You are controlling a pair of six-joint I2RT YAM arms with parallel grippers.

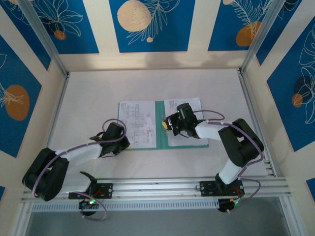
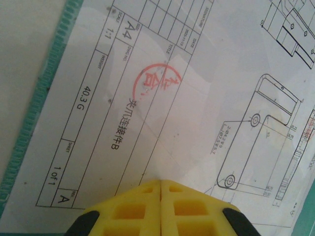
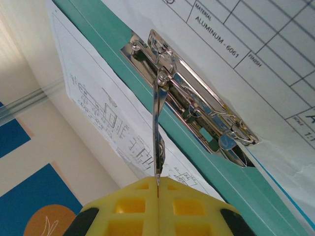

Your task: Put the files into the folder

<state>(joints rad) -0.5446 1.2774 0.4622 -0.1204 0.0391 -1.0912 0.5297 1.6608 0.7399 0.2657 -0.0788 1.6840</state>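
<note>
**Right pincer** [image 3: 157,184]: closed tight on the thin metal lever [image 3: 157,128] of a spring clip [image 3: 197,110]. The lever stands on edge, straight ahead of the fingertips.

**Left pincer** [image 2: 161,183]: closed, with nothing between its fingers. The tips are down at a printed sheet [image 2: 197,98] and seem to pin it (actual contact is not plain to see).

**Folder** [image 3: 93,24]: teal, lying open and flat on the desk [image 1: 98,93] beneath both pincers. The clip is fixed on its inner strip, just beyond the right pincer.

**Files** [image 1: 137,123]: one sheet lies under the left pincer, on the left leaf. Another [image 3: 256,59] lies to the right of the right pincer, past the clip, on the right leaf. Whether its edge sits beneath the clip bar cannot be told.

**Step in hand (a judgement):** working the clip lever. The sheets are laid on the open leaves, and none is certainly clamped.

**Next move (a judgement):**
- Swing the lever through its arc without the thin metal slipping from the fingers.
- Have the left pincer hold the paper against creeping.
- Then get the sheet edges under the bar, throw the lever down, and fold the leaf shut.
</note>
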